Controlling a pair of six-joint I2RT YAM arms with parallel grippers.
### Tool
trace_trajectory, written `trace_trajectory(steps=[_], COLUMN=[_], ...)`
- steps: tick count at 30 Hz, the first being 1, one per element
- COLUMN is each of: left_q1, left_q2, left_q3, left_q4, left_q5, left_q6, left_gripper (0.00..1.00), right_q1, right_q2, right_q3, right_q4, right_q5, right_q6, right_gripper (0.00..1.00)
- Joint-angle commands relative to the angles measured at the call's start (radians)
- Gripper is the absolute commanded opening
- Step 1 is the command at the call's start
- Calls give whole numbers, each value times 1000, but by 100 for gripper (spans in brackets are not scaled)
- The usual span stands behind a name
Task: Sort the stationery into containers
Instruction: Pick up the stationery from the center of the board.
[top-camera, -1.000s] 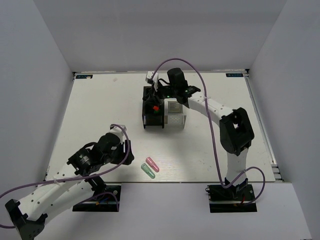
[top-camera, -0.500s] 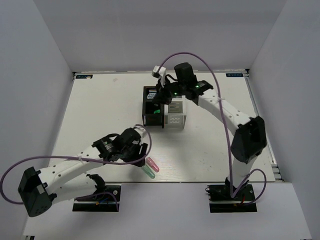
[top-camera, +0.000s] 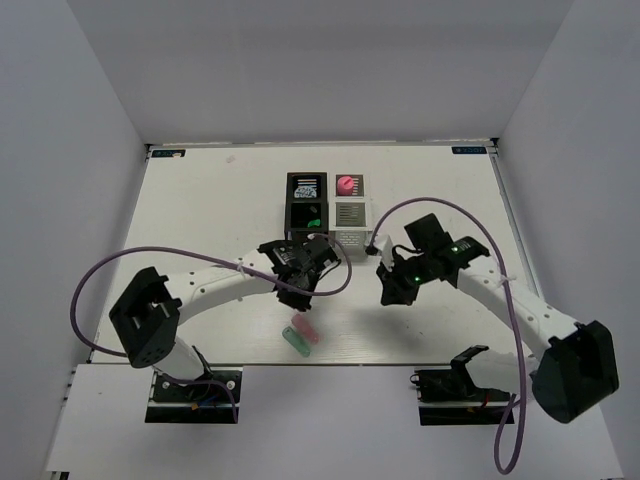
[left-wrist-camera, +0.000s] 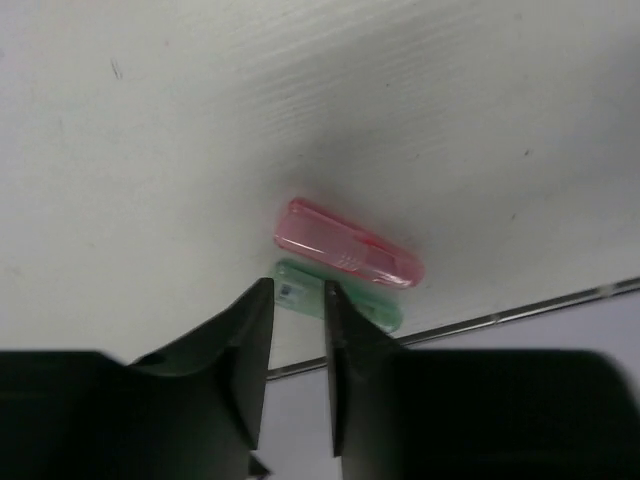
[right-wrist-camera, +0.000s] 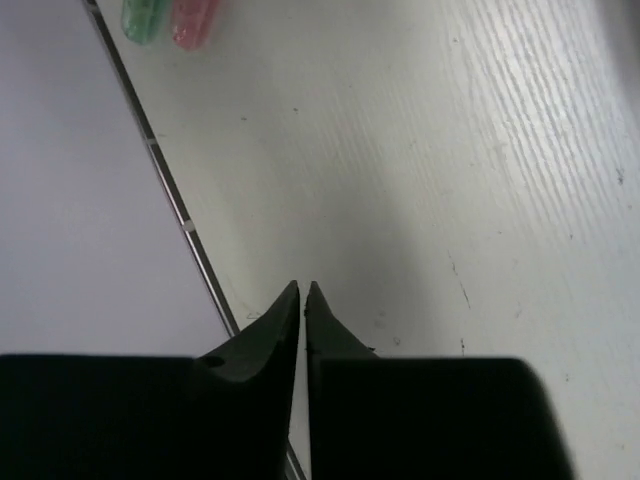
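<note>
- Table (top-camera: 200, 220): white top, both arms reaching out over its middle.
- Containers: the black container (top-camera: 291, 205) and the white container (top-camera: 352, 222) are standing touching side by side at the far centre. Something green is showing inside the black one. A pink round piece is sitting at the white one's far side; exact seating unclear.
- Left gripper (left-wrist-camera: 297, 295): it is hanging low over the near part of the table, pointing at the last two loose pieces. Its jaws are standing narrow, with a slim gap and nothing between them.
- Right gripper (right-wrist-camera: 302, 292): it is hovering over bare table right of centre, close to the boxes. Its jaws are pressed together, carrying nothing.
- Pink capsule (left-wrist-camera: 348, 257) and green capsule (left-wrist-camera: 375, 312): they are lying flat, touching along their lengths, close to the table's near edge. The green one is the nearer to that edge, and its end is showing just past the left fingertips.

Step in hand, as I am reading it: pickup of one capsule by the left arm; most of the sorting appears done.

Next move is calling for:
- wider jaws, since the present gap looks too slim to straddle a capsule;
- a descent onto one piece only, which is awkward with the two touching;
- care near the edge, where a nudge may be sending the green one off.
</note>
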Motion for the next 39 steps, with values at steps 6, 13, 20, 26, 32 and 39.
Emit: trace_trajectory(steps=[6,13,20,26,32,39], left_q1=[-41,-61,-64,-64,-62,-54], left_q2=[-13,-23,42,91,139,255], left_q3=[-69,-189,-192,-217,-203,-82], left_q4=[-6,133,208,211,176,44], left_q5=[-102,-147,-136,-144,-148,-98], left_q6=[-662,-953,-986,-1021,-992,-880], left_gripper=[43,46,53,54,44,54], right_q1=[-40,-83,-120,-144,-175,-209], right_q2=[-142,-181,-214,-233,-239,-251], right_q3=[-38,-55,-78,-77,-80,-75], right_q4=[115,133,135,123,118,109], right_q5=[93,110,85,56,33,4], right_q6=[113,121,109,106,106,106], right_gripper=[29,29,29,30,30,30])
